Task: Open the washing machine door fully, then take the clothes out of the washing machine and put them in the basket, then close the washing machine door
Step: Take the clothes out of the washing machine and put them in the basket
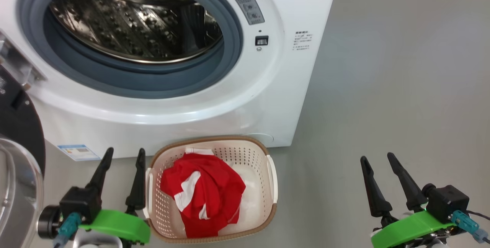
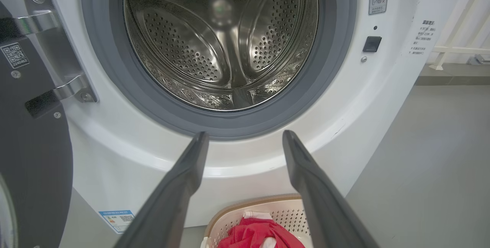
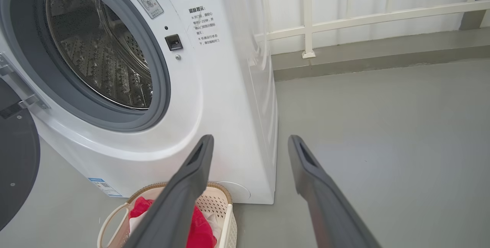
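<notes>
Both the left gripper [image 1: 125, 152] and the right gripper [image 1: 377, 158] stand wide open, empty. The clothes [image 1: 203, 194] lie in the basket [image 1: 214, 139] before the washing machine [image 1: 191, 119], whose open door [image 1: 19, 125] is cut off.

Head view: high, facing down at the washer [image 1: 291, 98] front and the basket [image 1: 214, 139] on the floor [image 1: 383, 87].
Left wrist view: low, close, facing straight into the drum [image 2: 222, 49].
Right wrist view: further right, slanting across the washer's corner.
Shared: drum, basket.

washing machine door [image 1: 21, 133] cut off left — label [image 1: 78, 151] print illegible
</notes>
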